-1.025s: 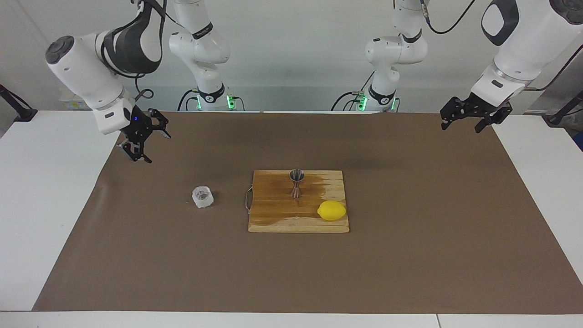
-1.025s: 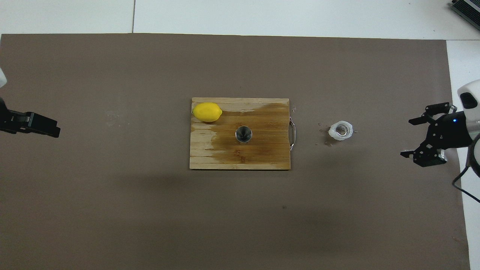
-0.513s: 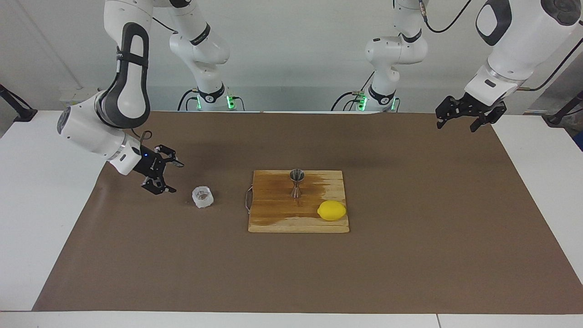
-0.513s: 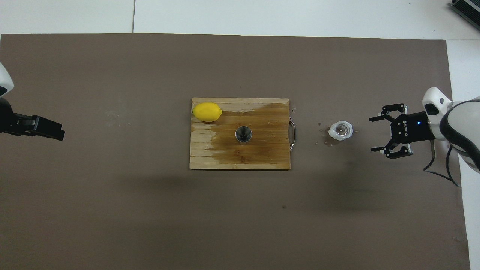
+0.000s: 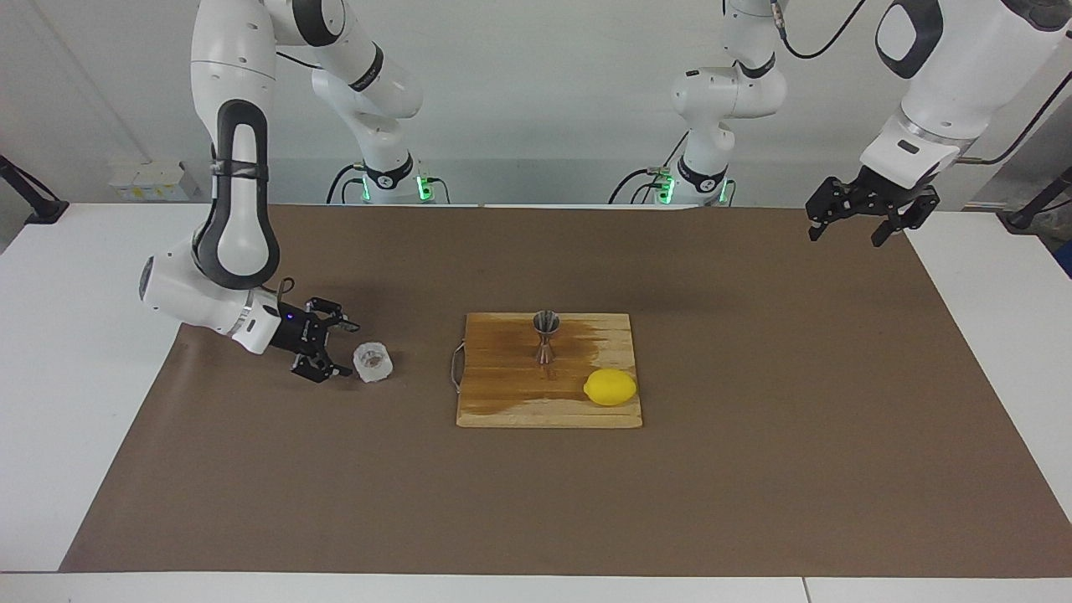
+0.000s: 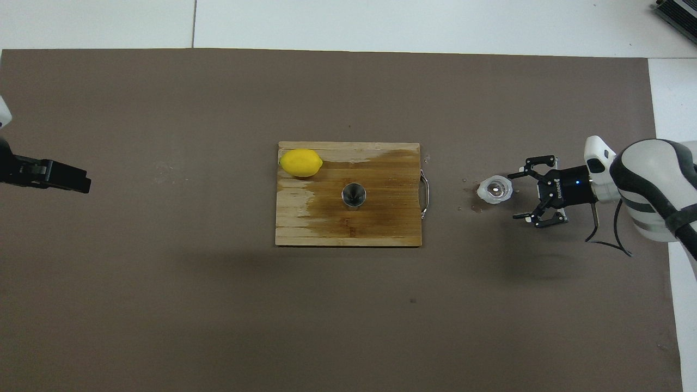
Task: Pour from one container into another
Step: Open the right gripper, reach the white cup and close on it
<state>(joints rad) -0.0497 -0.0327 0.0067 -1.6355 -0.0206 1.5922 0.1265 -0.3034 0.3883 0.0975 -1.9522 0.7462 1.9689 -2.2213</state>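
One glass cup (image 5: 373,362), one jigger (image 5: 545,337), one lemon (image 5: 610,387), one board (image 5: 511,394). Right gripper (image 5: 342,347) fingers apart beside cup near right-arm edge; left gripper (image 5: 854,223) fingers apart over left-arm edge, about midway along it.

I'm driving this in a robotics lab, not a kitchen. Two white arms are bolted at one end of a white surface (image 5: 75,352), with green status lights at their bases (image 5: 365,189) and loose cables (image 5: 825,42) trailing off them. Plain grey wall, brown paper sheet (image 5: 754,402) laid over the work area. Kitchen props only: wooden cutting board (image 5: 511,402), lemon (image 5: 610,387), metal jigger (image 5: 545,335), small glass cup (image 5: 373,361). Some kind of equipment sits at one corner in the overhead view (image 6: 678,12).
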